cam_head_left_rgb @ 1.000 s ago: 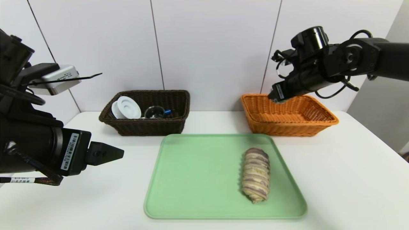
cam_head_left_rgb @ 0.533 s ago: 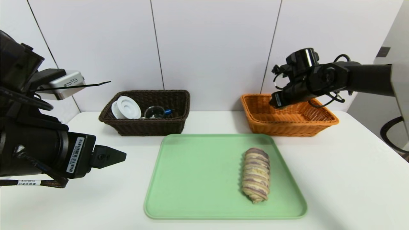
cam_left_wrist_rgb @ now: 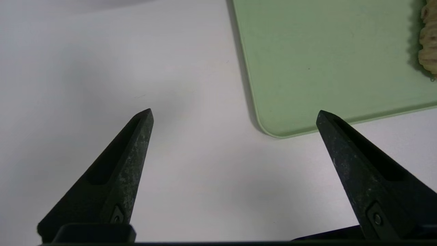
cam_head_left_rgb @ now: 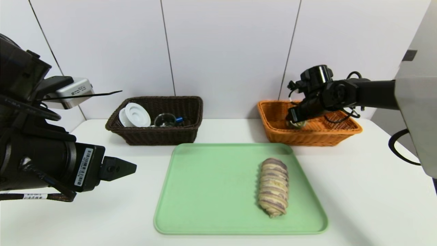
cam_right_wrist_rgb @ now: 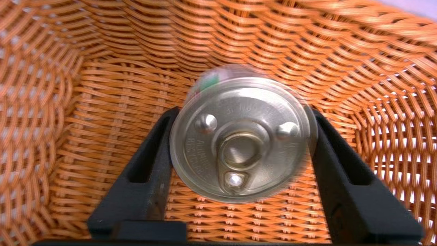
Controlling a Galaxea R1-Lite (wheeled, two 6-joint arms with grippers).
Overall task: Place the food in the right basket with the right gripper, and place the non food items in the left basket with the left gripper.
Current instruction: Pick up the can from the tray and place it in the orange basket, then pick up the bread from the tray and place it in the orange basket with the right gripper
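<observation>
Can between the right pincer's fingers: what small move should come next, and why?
Probably spread the right pincer a little wider and leave the can there: it is inside the orange basket, where food belongs, with fingers still close beside it.

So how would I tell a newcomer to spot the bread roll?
Find the green tray in front of the two baskets. On its right side lies a long, tan-and-purple striped roll. It is the only thing on the tray.
</observation>
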